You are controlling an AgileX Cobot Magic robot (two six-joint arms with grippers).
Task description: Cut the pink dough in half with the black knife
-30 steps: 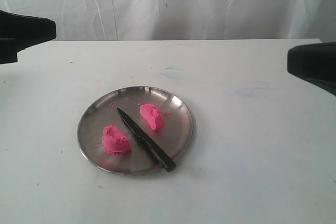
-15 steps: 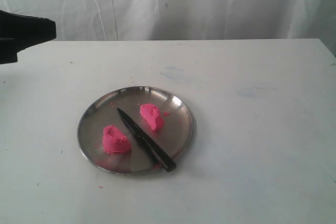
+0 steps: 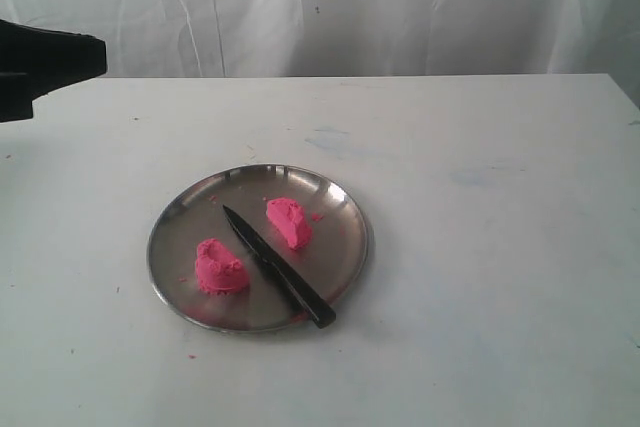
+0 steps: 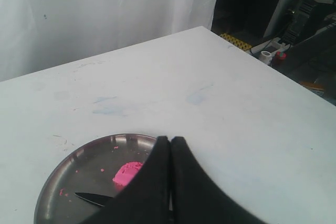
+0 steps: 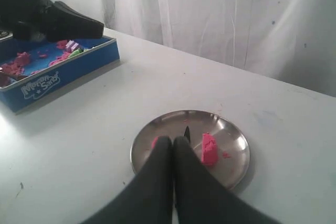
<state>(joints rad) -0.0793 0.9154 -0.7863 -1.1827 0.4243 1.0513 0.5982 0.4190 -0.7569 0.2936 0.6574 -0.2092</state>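
Observation:
Two rough lumps of pink dough lie on a round steel plate (image 3: 340, 209): one (image 3: 220, 267) at the front left, the other (image 3: 288, 222) further back. The black knife (image 3: 278, 266) rests diagonally between them, its handle over the plate's front rim. My left gripper (image 3: 98, 55) hangs shut and empty at the far left, well away from the plate; its wrist view shows the shut tips (image 4: 170, 140) over one dough lump (image 4: 126, 173) and the knife tip (image 4: 92, 199). My right gripper (image 5: 173, 140) is shut, empty, and out of the exterior view.
A blue tray (image 5: 63, 72) with coloured dough bits sits on the white table, off to the plate's left side as the right wrist view shows it. Pink crumbs (image 3: 190, 355) dot the table near the plate. A white curtain (image 3: 400, 7) hangs behind.
The right arm, seen at the right edge a second ago, has pulled out of the exterior view. The dough, knife and left gripper have not moved.

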